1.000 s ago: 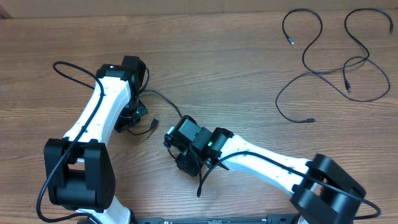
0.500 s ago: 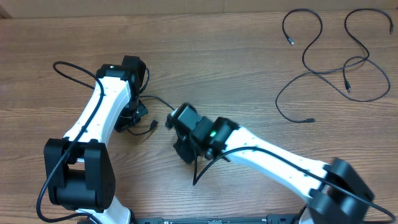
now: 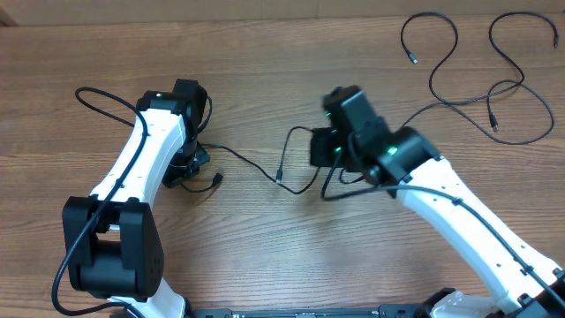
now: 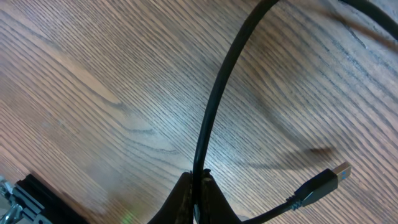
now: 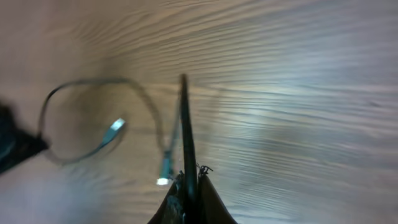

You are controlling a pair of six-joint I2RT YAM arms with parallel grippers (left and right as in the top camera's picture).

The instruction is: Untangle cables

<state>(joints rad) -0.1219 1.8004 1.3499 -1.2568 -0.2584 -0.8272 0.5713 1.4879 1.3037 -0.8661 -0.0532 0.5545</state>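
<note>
Between left gripper (image 4: 198, 186) and right gripper (image 5: 186, 183) spans one doubly clamped cable (image 3: 240, 158).

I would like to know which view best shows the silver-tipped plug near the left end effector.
The left wrist view: the plug is large and sharp, its metal tip clear. Overhead, it is only a tiny dark speck beside the left end effector. The right wrist view is too blurred to identify it.
</note>
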